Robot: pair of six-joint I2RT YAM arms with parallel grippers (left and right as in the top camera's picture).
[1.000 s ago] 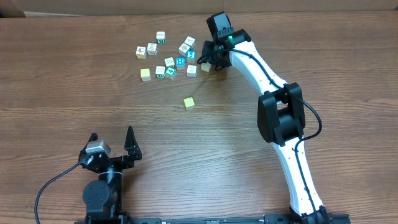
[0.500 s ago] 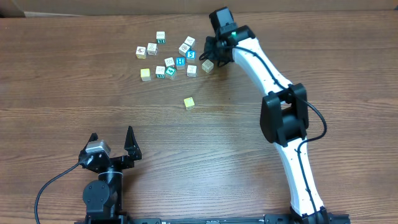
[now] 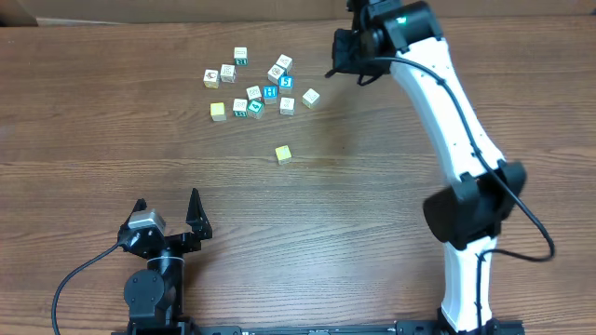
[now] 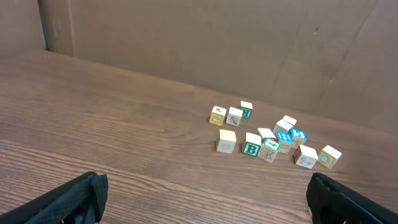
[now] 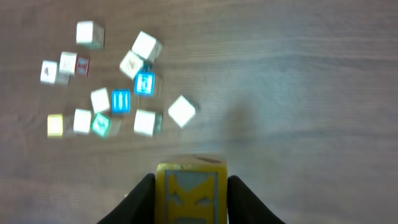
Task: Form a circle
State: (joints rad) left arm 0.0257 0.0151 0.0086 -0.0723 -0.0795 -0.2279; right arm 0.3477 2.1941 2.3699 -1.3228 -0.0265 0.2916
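My right gripper point(image 5: 191, 184) is shut on a yellow cube point(image 5: 191, 194) with a blue-framed letter K, its two black fingers pressed on the cube's sides. In the overhead view the right gripper point(image 3: 346, 58) hangs raised at the far right of the loose bunch of alphabet cubes point(image 3: 256, 89). One yellow cube point(image 3: 283, 154) lies alone nearer the table's middle. No circle of cubes is in view. My left gripper point(image 3: 168, 210) rests open near the front left edge, far from every cube, with nothing between its fingers point(image 4: 81, 196).
The bunch of cubes point(image 4: 267, 138) is spread over the far middle of the wooden table point(image 3: 112, 140). A whitish cube point(image 3: 310, 96) lies at its right edge, closest to the right gripper. A brown cardboard wall point(image 4: 217, 43) stands behind the table.
The right arm has lifted away from the right edge of the bunch and swung up and right, its jaws closed on the yellow K cube. The left arm has not moved.
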